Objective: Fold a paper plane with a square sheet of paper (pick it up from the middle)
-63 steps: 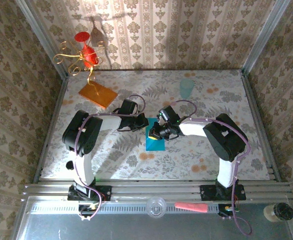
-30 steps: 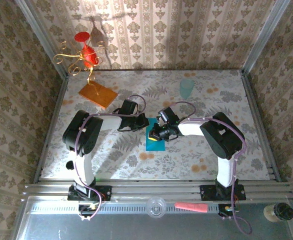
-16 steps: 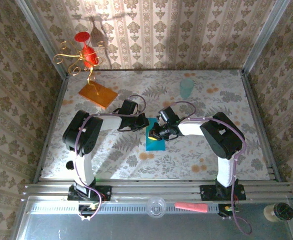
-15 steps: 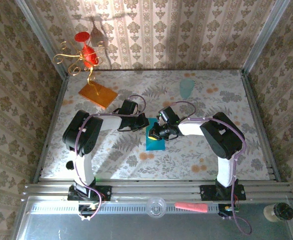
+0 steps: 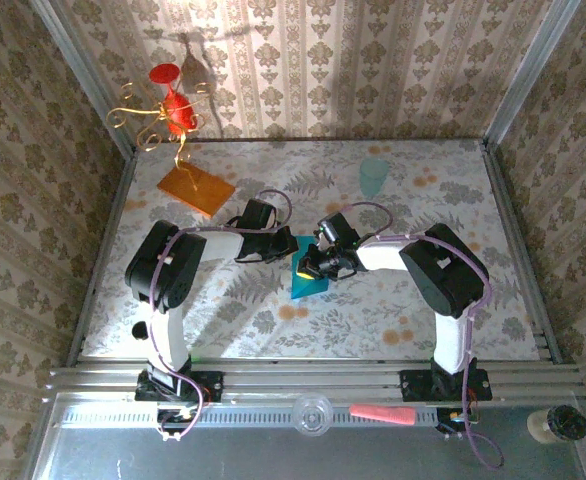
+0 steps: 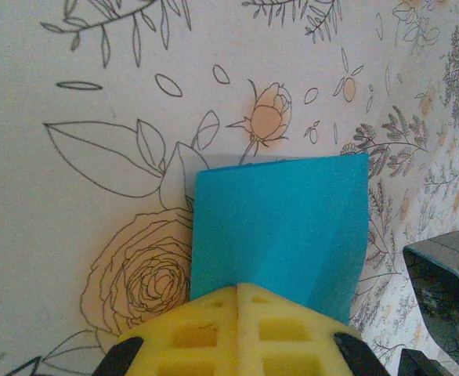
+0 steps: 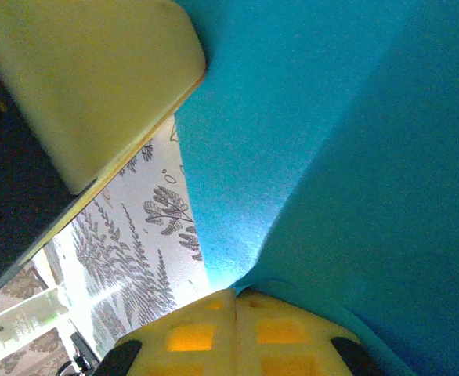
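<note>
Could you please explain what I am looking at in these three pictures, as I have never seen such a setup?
This is a robot with a left arm and a right arm, bolted at the near edge of a flowered table. Each arm ends in a two-finger gripper. The wide picture is taken from above and behind the arms; the other two come from small cameras on the wrists. On the table are a blue sheet of paper, an orange slab, a pale green cup and, at the far left corner, a red-and-gold ornament. The left gripper is shut, its yellow tips resting on the paper's edge. The right gripper is shut too and seems to pinch the paper, with one side raised along a fold.
</note>
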Action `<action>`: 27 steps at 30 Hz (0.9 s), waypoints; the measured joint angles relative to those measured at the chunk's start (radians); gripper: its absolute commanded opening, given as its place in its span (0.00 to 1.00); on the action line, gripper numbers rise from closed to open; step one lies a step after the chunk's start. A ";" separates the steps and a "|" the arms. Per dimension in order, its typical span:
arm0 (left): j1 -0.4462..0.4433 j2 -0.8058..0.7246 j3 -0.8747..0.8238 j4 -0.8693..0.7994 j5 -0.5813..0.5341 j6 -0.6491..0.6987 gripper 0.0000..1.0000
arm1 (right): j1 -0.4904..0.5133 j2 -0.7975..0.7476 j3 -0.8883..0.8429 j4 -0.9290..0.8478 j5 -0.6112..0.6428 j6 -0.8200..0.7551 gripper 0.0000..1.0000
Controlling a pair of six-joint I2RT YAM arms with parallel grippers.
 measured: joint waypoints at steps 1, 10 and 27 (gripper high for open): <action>0.000 0.000 0.000 0.000 0.000 0.000 0.04 | 0.000 0.000 0.000 0.000 -0.001 -0.001 0.00; 0.000 0.000 0.000 0.000 0.000 0.000 0.04 | -0.002 0.000 0.000 -0.011 -0.023 -0.028 0.01; 0.000 0.000 0.006 -0.011 0.000 0.000 0.06 | -0.002 0.013 0.014 -0.030 -0.030 -0.050 0.03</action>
